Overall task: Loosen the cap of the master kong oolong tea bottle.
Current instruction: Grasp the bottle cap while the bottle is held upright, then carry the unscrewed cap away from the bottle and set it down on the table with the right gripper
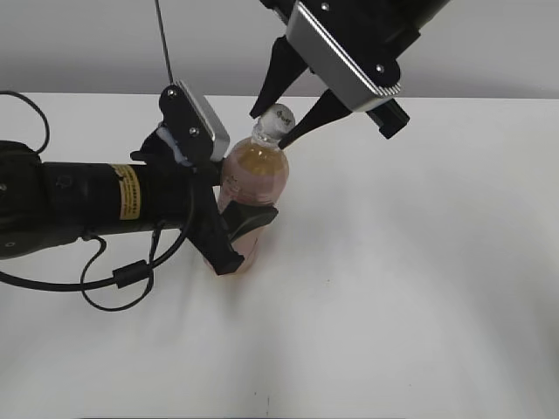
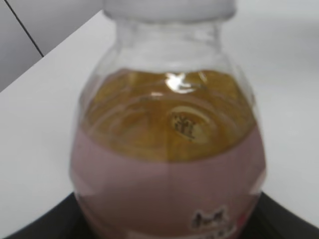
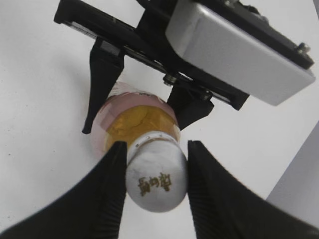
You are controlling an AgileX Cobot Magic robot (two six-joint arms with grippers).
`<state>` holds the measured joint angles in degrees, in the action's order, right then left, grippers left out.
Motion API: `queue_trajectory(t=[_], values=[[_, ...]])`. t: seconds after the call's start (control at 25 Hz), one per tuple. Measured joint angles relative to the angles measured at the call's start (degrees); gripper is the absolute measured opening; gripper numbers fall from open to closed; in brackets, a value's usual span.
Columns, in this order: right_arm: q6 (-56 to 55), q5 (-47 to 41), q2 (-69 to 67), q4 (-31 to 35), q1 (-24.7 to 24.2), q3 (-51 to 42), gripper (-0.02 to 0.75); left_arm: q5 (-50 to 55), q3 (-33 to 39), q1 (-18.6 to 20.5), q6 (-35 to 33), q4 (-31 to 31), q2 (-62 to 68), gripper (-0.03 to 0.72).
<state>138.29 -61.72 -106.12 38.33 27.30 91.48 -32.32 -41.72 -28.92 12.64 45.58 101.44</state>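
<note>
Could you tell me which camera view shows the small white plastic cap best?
The right wrist view: the white ribbed plastic cap sits at its lower centre, top print legible. The exterior view shows it small; the left wrist view catches only its lower edge.

Slim clear bottle (image 1: pixel 253 188) of amber tea, pink label, held tilted in my left gripper, left of centre, white cap (image 1: pixel 276 120) on top, dark print.

Light is even and fairly bright across my views, and the white desk (image 1: pixel 419 262) reads nearly blown out. Soft, faint shadows lie under my left arm toward the near edge. My left wrist view is blurred throughout, with a small glare spot on the bottle (image 2: pixel 169 149). My right wrist view is sharper, though the cap (image 3: pixel 155 172) print looks soft.
</note>
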Motion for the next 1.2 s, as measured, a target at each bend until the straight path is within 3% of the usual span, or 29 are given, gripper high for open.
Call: queue_trajectory(t=[0.32, 0.48, 0.84, 1.04, 1.2], values=[[-3.5, 0.2, 4.9, -0.8, 0.0, 0.2, 0.281, -1.9, 0.0, -0.1, -0.4, 0.1, 0.0, 0.409], [-12.8, -0.5, 6.4, -1.8, -0.6, 0.2, 0.28, -3.1, 0.0, -0.1, -0.4, -0.3, 0.0, 0.409], [-54.4, -0.7, 6.5, -4.5, -7.7, 0.1, 0.28, -16.8, 2.0, -0.1, -0.3, -7.2, 0.3, 0.409], [-85.2, -1.0, 6.3, -13.5, -8.1, -2.7, 0.28, -20.4, 4.3, -0.1, -0.3, -9.4, 0.3, 0.409], [-97.1, -2.2, 5.3, -16.7, -8.1, -7.6, 0.28, -21.3, 4.5, -0.1, -0.2, -10.5, 0.4, 0.409]])
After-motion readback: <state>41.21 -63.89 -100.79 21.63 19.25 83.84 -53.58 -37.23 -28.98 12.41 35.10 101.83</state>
